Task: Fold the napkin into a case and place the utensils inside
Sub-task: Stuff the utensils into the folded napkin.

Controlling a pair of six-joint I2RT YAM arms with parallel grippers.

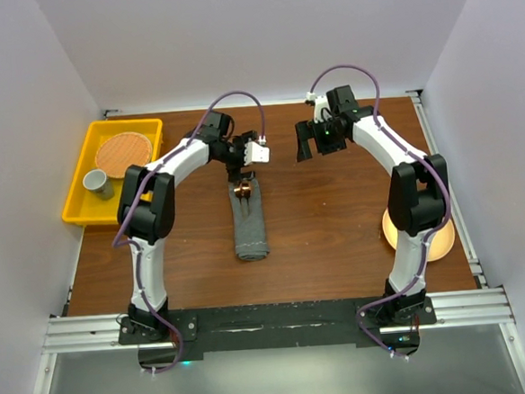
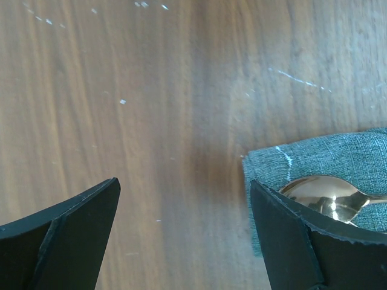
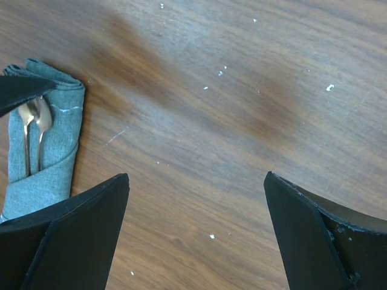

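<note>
TABLE SET: A long, narrow dark grey cloth case (image 1: 251,225) lies lengthwise at the middle of the brown wooden table (image 1: 327,219). Slender copper-coloured metal utensils (image 1: 242,191) are tucked inside, their shiny heads showing at its far end. The right wrist view shows 2 spoon bowls side by side. The left gripper (image 1: 239,170) hangs over that far end, jaws spread wide and holding nothing. 1 black finger (image 2: 290,235) overlaps the cloth's corner in its own camera; whether it touches cannot be told. The right gripper (image 1: 306,147) hovers over bare wood to the case's right, well apart from it, jaws likewise wide and empty. A yellow plastic tray (image 1: 81,211) at the far left holds a round woven brown mat (image 1: 122,153) and a small grey cup (image 1: 96,182). A round yellow-orange plate (image 1: 446,243) sits at the right, partly behind the right arm.
</note>
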